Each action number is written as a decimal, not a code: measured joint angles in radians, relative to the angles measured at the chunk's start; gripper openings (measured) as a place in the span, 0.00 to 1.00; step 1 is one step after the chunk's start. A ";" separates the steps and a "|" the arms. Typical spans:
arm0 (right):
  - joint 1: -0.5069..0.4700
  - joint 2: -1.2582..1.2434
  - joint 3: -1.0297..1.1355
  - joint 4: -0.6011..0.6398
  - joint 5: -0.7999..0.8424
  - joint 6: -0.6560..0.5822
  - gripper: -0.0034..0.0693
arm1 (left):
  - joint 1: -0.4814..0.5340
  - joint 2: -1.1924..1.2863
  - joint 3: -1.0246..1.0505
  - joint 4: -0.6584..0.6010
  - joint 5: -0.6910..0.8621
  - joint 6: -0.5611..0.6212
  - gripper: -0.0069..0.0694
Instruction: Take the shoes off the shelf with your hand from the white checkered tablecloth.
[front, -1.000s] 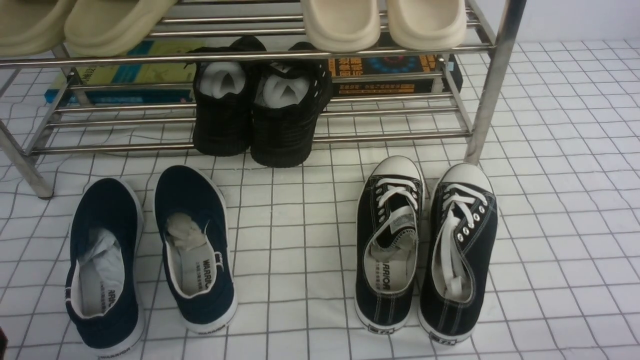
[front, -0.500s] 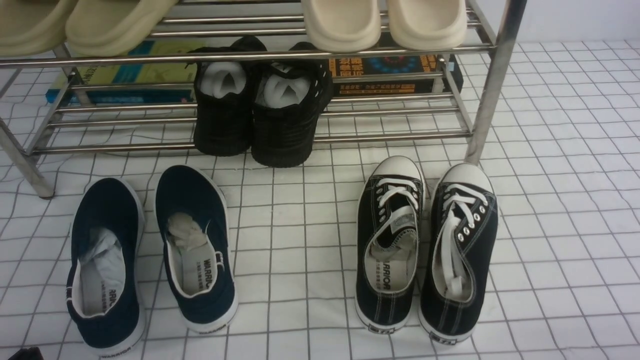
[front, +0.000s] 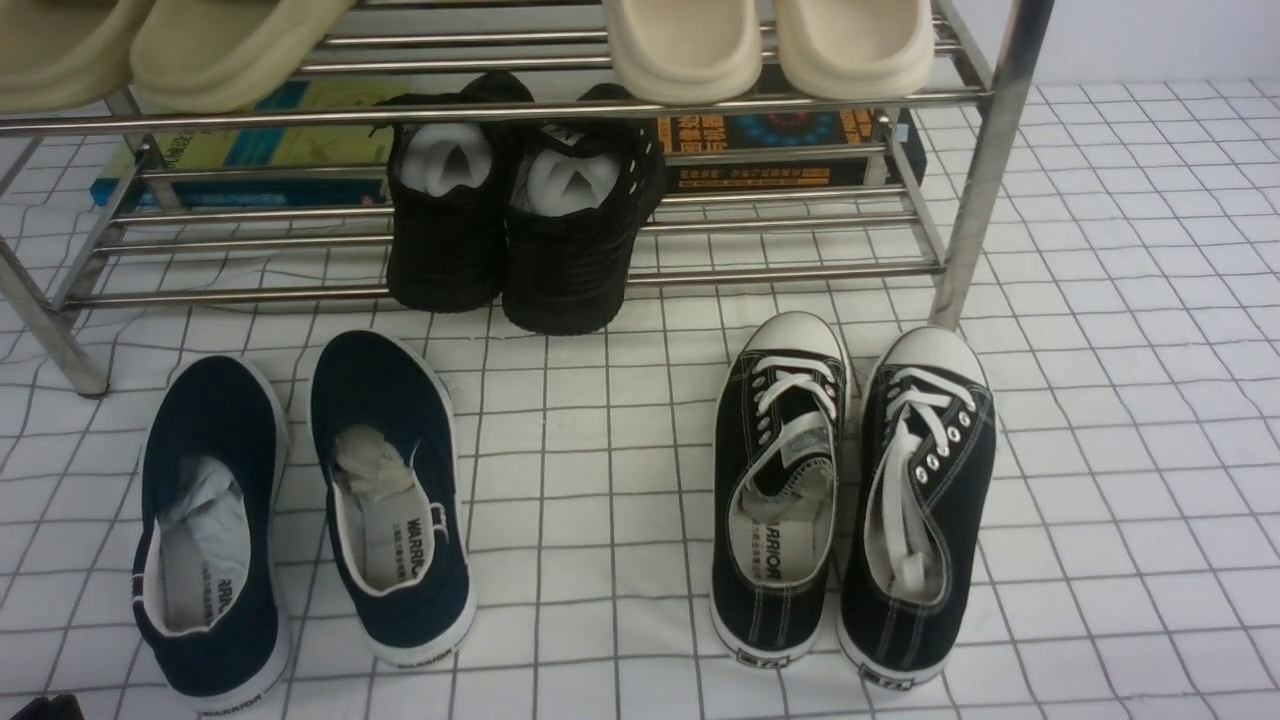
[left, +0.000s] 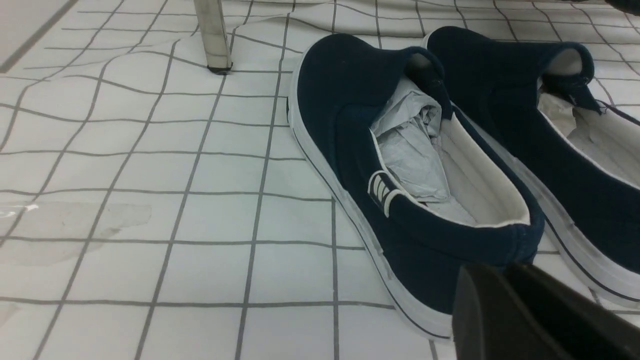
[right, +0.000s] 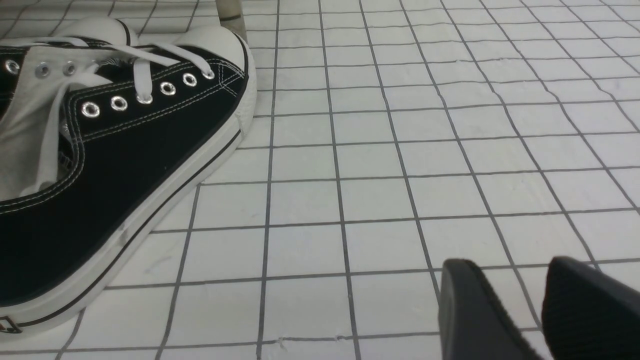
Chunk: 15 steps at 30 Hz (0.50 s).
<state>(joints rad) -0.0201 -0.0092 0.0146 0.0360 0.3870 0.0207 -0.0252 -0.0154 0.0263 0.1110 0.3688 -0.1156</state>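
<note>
Navy canvas shoes (front: 300, 515), white-soled.

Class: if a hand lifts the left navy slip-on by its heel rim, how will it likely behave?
The navy slip-on looks like soft canvas, so its rim would probably buckle. The paper stuffing may hold its shape. Its flat white sole suggests it won't roll.

Left gripper (left: 505, 295): matte black fingers with smooth, rounded tips; right gripper (right: 520, 305): the same black.
</note>
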 joint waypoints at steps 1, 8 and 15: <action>0.000 0.000 0.000 0.000 0.000 0.000 0.38 | 0.000 0.000 0.000 0.002 0.000 0.000 0.19; 0.000 0.000 0.000 0.000 0.000 0.000 0.38 | 0.000 0.000 0.000 0.039 0.002 0.000 0.20; 0.000 0.000 0.000 0.000 0.000 0.000 0.38 | 0.000 0.000 0.000 0.041 0.002 0.000 0.21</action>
<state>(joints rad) -0.0201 -0.0092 0.0146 0.0360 0.3870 0.0207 -0.0252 -0.0154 0.0263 0.1516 0.3712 -0.1156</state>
